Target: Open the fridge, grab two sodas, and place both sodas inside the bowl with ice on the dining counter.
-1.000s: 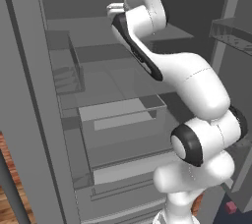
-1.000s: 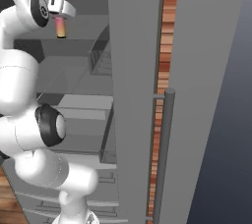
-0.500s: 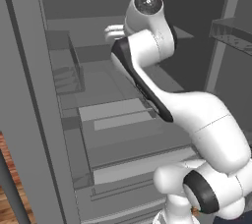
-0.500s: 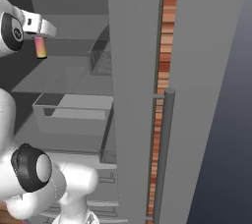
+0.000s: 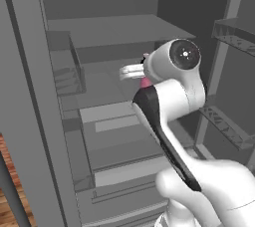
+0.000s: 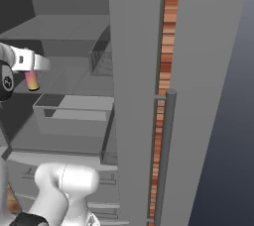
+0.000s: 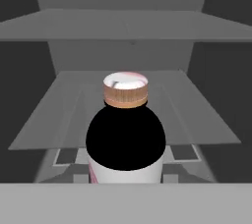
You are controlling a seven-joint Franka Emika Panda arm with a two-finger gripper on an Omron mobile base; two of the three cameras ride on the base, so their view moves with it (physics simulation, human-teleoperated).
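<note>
Hand view: I see the soda bottle (image 7: 126,139) low in the centre of the frame, black shoulder and tan cap toward me, grey fridge (image 7: 123,26) shelves behind it. In the right base view, at the left edge, my gripper (image 6: 31,69) is clamped on the bottle's pink-orange body above the drawer (image 6: 74,113).

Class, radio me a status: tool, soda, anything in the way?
Tool shut on pink-orange slim soda bottle. Bottle hangs in front of open grey fridge's shelves. Path out looks clear.
</note>
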